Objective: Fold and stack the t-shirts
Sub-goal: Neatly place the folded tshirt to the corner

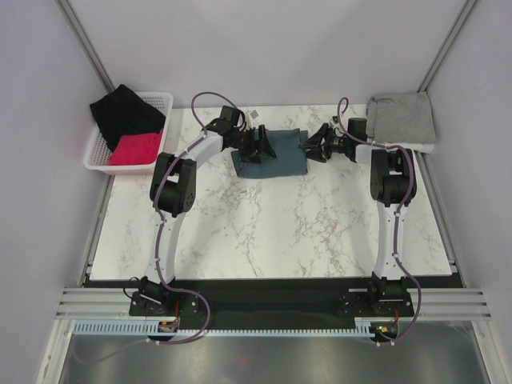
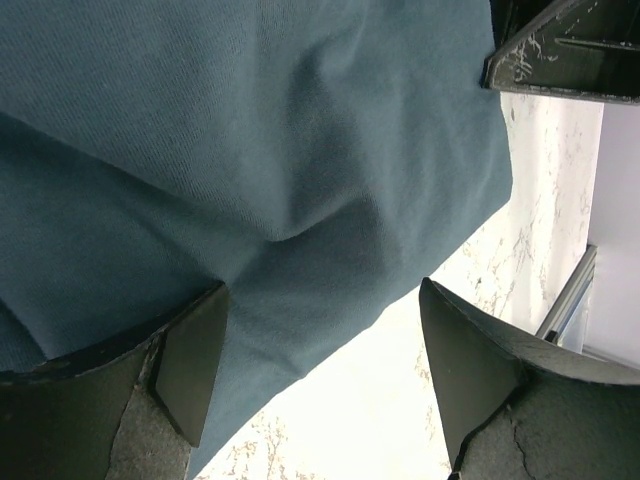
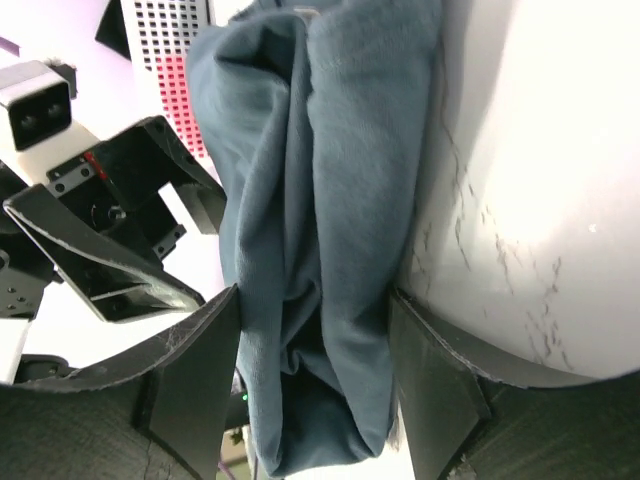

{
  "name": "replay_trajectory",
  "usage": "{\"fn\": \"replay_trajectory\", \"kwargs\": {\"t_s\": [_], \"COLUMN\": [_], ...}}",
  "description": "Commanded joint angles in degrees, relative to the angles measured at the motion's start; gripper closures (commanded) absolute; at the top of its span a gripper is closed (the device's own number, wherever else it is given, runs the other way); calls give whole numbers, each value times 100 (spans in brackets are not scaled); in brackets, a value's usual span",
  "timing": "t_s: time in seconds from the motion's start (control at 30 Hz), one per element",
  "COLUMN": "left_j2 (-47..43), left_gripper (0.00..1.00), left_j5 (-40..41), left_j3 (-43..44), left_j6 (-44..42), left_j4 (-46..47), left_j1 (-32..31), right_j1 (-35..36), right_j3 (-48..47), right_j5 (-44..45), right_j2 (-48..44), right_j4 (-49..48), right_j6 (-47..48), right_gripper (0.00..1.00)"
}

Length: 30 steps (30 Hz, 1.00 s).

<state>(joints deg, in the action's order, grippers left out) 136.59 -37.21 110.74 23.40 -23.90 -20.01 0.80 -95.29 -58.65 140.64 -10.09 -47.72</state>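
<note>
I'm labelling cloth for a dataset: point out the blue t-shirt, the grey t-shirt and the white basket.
blue t-shirt (image 1: 276, 157), top view, middle of the cloth.
grey t-shirt (image 1: 400, 118), top view, its upper face.
white basket (image 1: 98, 150), top view, left wall.

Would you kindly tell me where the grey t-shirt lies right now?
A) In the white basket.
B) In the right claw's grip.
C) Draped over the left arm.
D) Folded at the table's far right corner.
D: the grey t-shirt lies folded at the far right corner of the table; the basket holds black cloth and red cloth, and the right claw is still part open around the blue t-shirt.
</note>
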Motion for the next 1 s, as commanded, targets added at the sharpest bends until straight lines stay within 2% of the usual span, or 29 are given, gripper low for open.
{"fn": "replay_trajectory", "kwargs": {"t_s": [0.0, 0.2, 0.47, 0.57, 0.6, 0.67, 0.7, 0.83, 0.97], "left_j2": [78, 78, 43, 34, 25, -1, -45, -256, -581], "left_gripper": [16, 16, 16, 16, 16, 16, 16, 16, 14], "left_j5": [109, 153, 162, 170, 170, 179, 197, 477, 1145], "left_j3": [246, 238, 229, 229, 229, 220, 220, 378, 536], "left_j6": [-37, -63, -72, -72, -72, -107, -142, -467, -1161], "left_j4": [43, 35, 17, 8, 0, -9, -9, -193, -492], "left_j1": [-38, -29, -38, -38, -38, -47, -47, -47, -56], "right_j1": [17, 192, 421, 404, 404, 377, 369, 62, -219], "right_j3": [-34, -201, -263, -193, -175, -166, -192, -639, -1623], "right_j5": [126, 100, 144, 144, 152, 161, 170, 240, 653], "right_j2": [-45, 130, 139, 61, 34, -71, -124, -423, -625], "right_j4": [665, 745, 745, 745, 736, 745, 745, 929, 2462], "right_j6": [703, 721, 685, 764, 791, 852, 870, 1036, 2396], "right_gripper": [33, 32, 45, 62, 77, 95, 100, 100, 100]}}
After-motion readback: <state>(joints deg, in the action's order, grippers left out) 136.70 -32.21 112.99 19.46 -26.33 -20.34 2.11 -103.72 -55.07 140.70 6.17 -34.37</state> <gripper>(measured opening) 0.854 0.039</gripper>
